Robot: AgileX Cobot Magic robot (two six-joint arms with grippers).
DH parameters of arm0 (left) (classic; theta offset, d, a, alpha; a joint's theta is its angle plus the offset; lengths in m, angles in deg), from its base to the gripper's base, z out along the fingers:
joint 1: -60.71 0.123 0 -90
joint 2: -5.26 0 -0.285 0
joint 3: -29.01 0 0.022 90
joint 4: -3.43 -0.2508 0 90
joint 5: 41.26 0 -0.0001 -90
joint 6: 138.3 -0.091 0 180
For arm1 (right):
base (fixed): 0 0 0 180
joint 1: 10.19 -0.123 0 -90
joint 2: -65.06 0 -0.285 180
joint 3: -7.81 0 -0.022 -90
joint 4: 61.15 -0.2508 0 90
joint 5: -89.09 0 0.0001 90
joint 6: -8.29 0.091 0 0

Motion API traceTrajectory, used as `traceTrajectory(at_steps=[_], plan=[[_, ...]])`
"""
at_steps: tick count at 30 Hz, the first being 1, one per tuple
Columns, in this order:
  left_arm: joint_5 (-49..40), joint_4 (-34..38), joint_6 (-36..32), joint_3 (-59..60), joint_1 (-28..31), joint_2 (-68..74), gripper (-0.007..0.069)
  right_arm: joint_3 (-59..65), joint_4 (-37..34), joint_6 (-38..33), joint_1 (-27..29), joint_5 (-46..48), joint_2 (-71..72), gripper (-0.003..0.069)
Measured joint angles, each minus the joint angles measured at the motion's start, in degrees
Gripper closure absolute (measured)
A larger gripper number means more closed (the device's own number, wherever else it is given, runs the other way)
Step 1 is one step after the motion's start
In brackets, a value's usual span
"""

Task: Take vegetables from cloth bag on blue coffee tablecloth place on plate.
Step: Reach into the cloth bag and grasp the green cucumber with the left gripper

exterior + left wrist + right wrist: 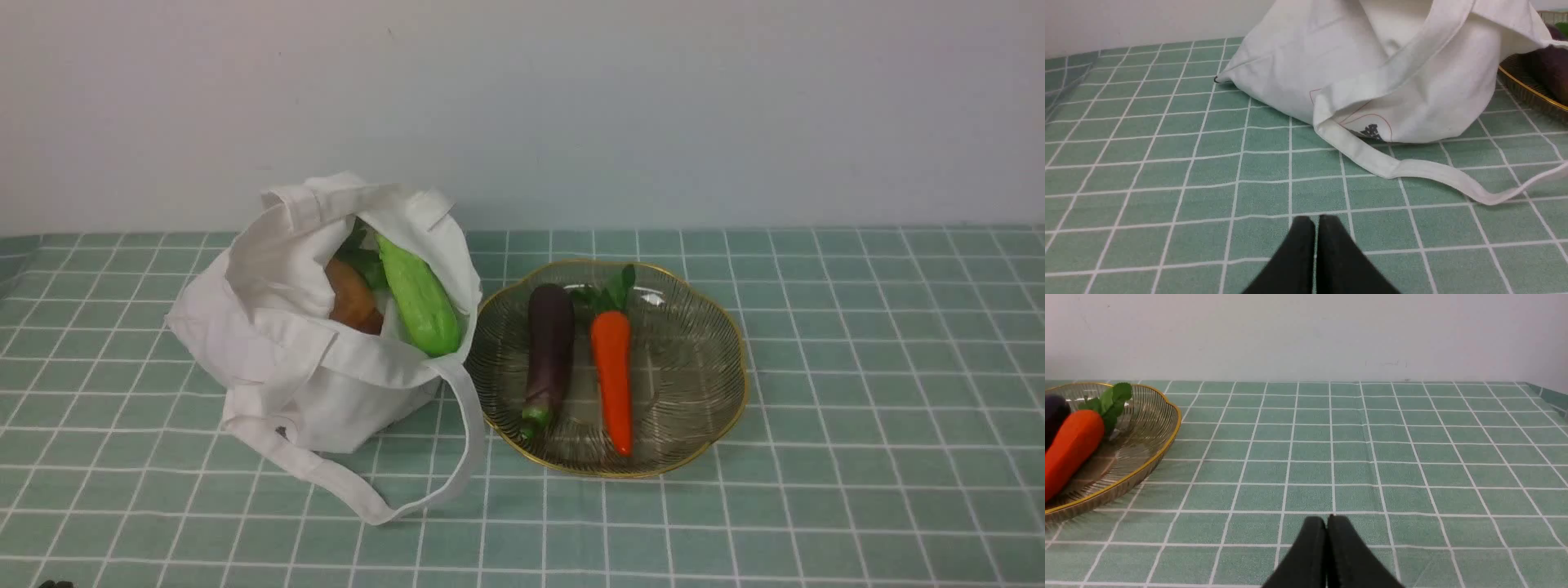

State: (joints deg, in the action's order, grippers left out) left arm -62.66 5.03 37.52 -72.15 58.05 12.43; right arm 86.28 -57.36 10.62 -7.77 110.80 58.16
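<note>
Bag (286, 351) slumped open on blue cloth (857, 490), green vegetable (420, 298) and brown one (353, 298) inside. Plate (686, 367) just beside, holding eggplant (549, 343) and carrot (612, 376), leaves toward wall (571, 106). Left end effector (1316, 224) closed, nothing gripped; right end effector (1327, 522) likewise, both above cloth.

white cloth bag (286, 351) slumped open, bright green vegetable (420, 298) inside, gold-rimmed glass plate (678, 367) beside it, teal gridded tablecloth (882, 392) beneath
</note>
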Motion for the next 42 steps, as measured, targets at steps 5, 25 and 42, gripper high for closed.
traceTrajectory(at_steps=[5,25,42], plan=[[0.0,0.0,0.0,0.0,0.0,0.0,0.0632,0.0,0.0,0.0,0.0,0.0,0.0,0.0669],[6.0,11.8,4.2,0.0,0.0,0.0,0.0632,0.0,0.0,0.0,0.0,0.0,0.0,0.0669],[5.2,34.2,4.2,-36.1,-0.1,20.8,0.0632,0.0,0.0,0.0,0.0,0.0,0.0,0.0669]])
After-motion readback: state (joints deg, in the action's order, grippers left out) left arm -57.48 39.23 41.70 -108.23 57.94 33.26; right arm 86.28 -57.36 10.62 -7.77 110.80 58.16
